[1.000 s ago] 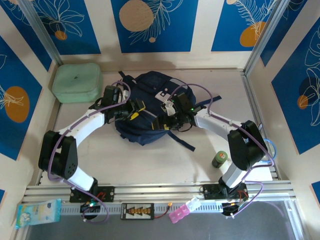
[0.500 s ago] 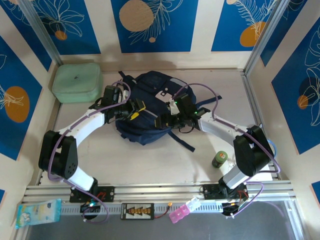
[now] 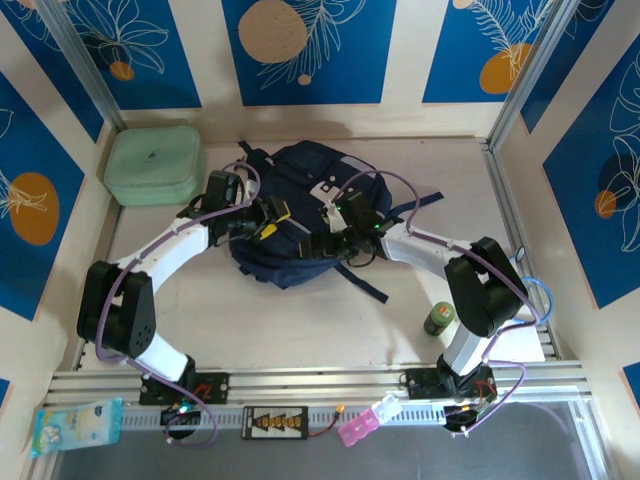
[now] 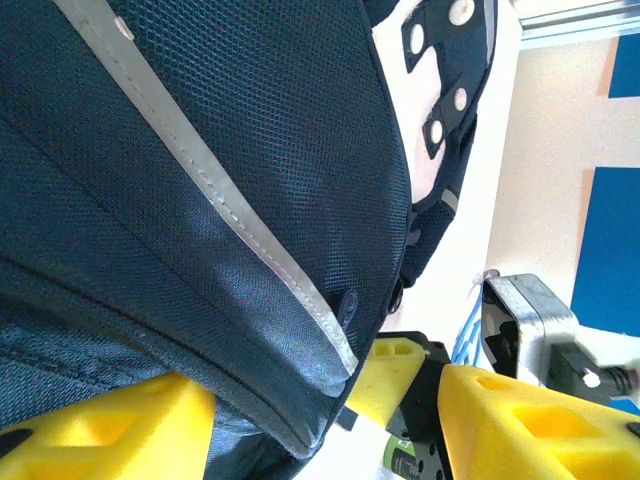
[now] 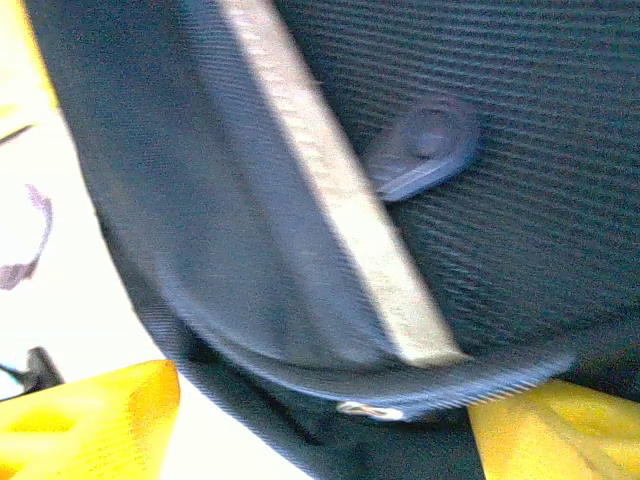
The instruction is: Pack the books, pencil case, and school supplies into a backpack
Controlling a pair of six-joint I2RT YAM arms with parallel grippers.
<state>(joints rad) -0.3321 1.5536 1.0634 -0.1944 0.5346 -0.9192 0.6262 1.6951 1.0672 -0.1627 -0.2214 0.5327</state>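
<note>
Left gripper (image 4: 310,405) and right gripper (image 5: 320,415) stand parted, each straddling a striped fold of the navy backpack (image 3: 300,185) at the rear of the table (image 3: 300,325).

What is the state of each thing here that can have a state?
backpack: lying on the table, front up; zip visible.
left gripper: open, jaws either side of the backpack's edge.
right gripper: open, jaws either side of the backpack's edge.
mint-green case: lid closed.
green bottle: standing, cap on.

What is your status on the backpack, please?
Both open: left hand and right hand astride the backpack edge. It lies flat. Nearby, apart: mint case.
</note>
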